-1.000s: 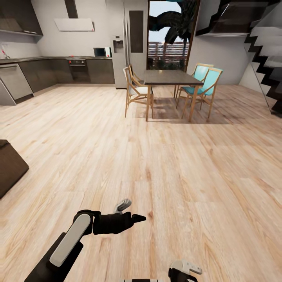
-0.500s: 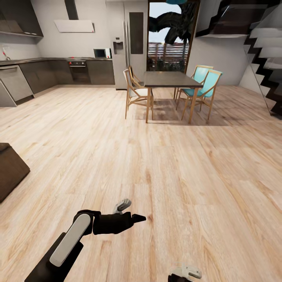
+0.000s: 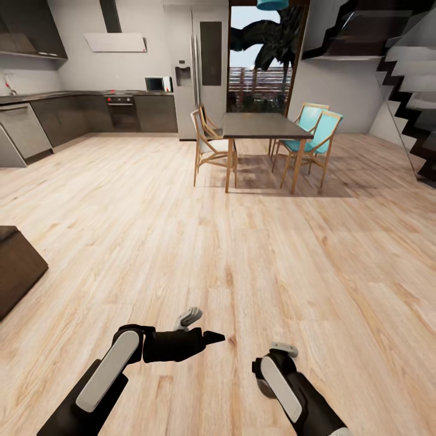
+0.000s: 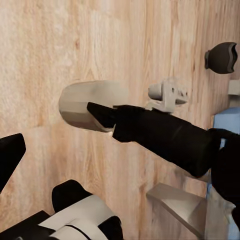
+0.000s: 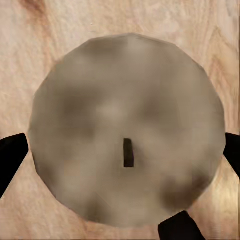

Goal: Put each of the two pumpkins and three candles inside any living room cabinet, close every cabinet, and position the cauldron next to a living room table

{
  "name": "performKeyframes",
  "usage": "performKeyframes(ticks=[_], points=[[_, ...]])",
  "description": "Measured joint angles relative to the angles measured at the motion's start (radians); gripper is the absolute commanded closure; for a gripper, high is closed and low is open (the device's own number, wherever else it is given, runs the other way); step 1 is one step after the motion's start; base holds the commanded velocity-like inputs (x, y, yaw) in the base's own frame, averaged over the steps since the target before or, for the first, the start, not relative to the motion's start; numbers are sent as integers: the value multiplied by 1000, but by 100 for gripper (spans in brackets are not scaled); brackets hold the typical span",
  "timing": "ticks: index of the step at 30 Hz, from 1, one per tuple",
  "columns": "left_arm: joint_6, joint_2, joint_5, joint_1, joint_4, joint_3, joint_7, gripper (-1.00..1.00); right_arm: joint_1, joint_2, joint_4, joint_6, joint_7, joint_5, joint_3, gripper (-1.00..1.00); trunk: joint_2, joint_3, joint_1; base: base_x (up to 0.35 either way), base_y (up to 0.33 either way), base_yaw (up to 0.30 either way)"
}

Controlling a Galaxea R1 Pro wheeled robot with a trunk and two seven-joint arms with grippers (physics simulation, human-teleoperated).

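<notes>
**Candle held end-on over open floor**

The right gripper (image 5: 121, 150) is clamped on a candle (image 5: 125, 100): its dark fingertips (image 5: 10, 155) press the rim from opposite sides. The right wrist camera looks straight down the candle's axis, so the round beige top and short dark wick (image 5: 128, 152) face the wrist and the far end faces the wood floor (image 3: 242, 242). From the left wrist the candle appears as a stubby cylinder at the end of the black right arm, with bare floor behind it.

The left gripper (image 3: 203, 327) reaches forward low over the boards with its fingers apart and nothing between them.

Around both arms the planks lie open. A dark low block (image 3: 15, 266) cuts in at the left edge. The dining table (image 3: 263, 124) and chairs (image 3: 209, 142) stand well ahead, kitchen counters (image 3: 79, 112) far left, stairs (image 3: 412, 79) at the right
</notes>
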Motion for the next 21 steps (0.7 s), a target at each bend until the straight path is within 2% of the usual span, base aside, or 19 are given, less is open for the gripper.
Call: performKeyframes(ticks=[2, 6, 21], points=[[0, 0, 0, 0, 1, -1, 0, -100, 0, 0, -57, 37, -18, 2, -2, 100, 14, 6, -8, 0, 0, 0], [0, 2, 0, 0, 1, 4, 0, -100, 0, -1, -108, 77, -34, 3, -2, 100, 42, 19, -23, 0, 0, 0], [0, 11, -4, 0, 1, 16, 3, -100, 1, 3, -134, 112, -51, -14, -16, 100, 147, 66, -80, 0, 0, 0]])
